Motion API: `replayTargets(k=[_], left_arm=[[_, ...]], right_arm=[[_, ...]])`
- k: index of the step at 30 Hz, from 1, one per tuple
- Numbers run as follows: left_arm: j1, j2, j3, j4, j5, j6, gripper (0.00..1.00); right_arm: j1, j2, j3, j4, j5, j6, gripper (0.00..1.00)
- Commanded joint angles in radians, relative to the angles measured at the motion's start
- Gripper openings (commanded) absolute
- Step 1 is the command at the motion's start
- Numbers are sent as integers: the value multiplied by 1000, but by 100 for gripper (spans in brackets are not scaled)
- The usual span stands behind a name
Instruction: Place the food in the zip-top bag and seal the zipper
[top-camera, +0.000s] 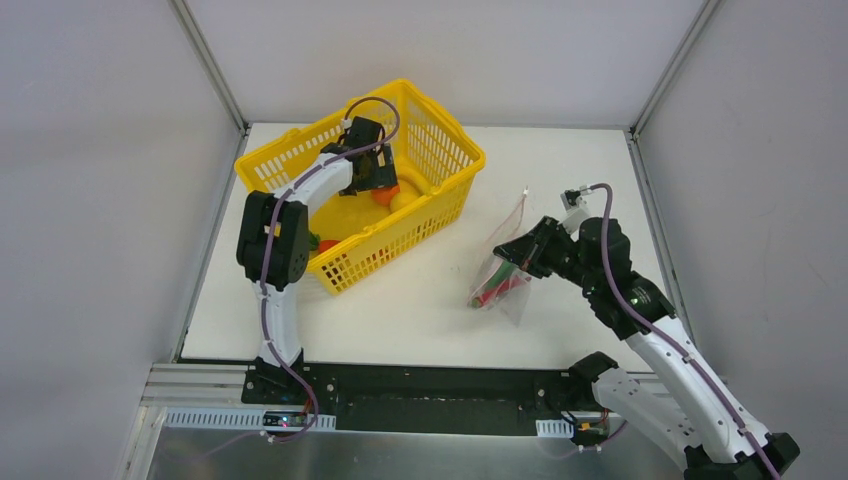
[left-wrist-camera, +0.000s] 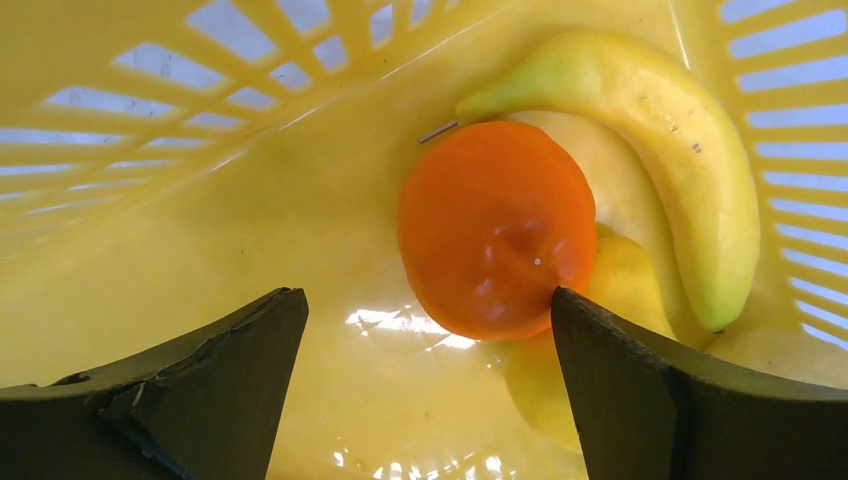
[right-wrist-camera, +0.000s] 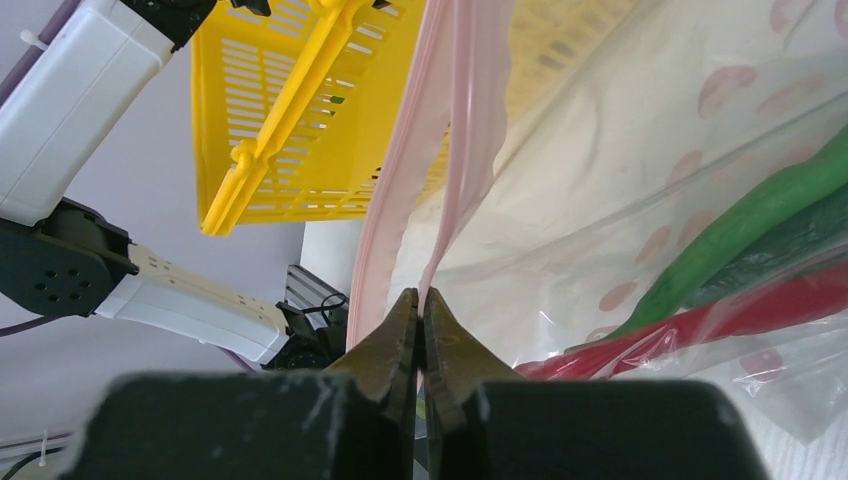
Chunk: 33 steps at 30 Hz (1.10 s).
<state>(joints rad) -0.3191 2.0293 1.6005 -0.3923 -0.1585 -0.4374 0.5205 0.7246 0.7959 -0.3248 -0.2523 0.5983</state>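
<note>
My left gripper (top-camera: 372, 182) reaches down into the yellow basket and stands open (left-wrist-camera: 425, 300). An orange round fruit (left-wrist-camera: 495, 225) lies just ahead of its fingers, close to the right fingertip. A yellow banana (left-wrist-camera: 650, 150) and a yellow lemon (left-wrist-camera: 625, 290) lie beside that fruit. My right gripper (right-wrist-camera: 420, 293) is shut on the zipper (right-wrist-camera: 455, 150), the pink strip of the zip-top bag (top-camera: 505, 270), and holds the bag's mouth up above the table. Green peppers (right-wrist-camera: 740, 225) and a red chili (right-wrist-camera: 720, 320) lie inside the bag.
The yellow basket (top-camera: 400, 235) stands at the back left of the white table, a little left of the bag. Grey walls and metal posts close in the table on three sides. A black rail with the arm bases runs along the near edge.
</note>
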Motion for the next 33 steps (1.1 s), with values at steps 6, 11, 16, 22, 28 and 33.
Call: replayTargets(k=[6, 11, 16, 22, 28, 33], left_arm=[[2, 66, 42, -115, -58, -45, 81], [-5, 68, 36, -105, -45, -34, 87], [-32, 93, 86, -134, -37, -9, 88], [-48, 108, 87, -167, -55, -14, 87], [-57, 98, 67, -205, -104, 4, 80], [-57, 85, 52, -190, -115, 6, 67]], right_arm=[[-3, 25, -4, 66, -25, -8, 4], [-3, 24, -9, 67, -27, -9, 5], [-3, 17, -8, 65, -26, -8, 5], [-2, 7, -11, 61, -22, -5, 5], [-3, 4, -13, 61, -25, -2, 5], [-2, -2, -17, 58, -25, 0, 5]])
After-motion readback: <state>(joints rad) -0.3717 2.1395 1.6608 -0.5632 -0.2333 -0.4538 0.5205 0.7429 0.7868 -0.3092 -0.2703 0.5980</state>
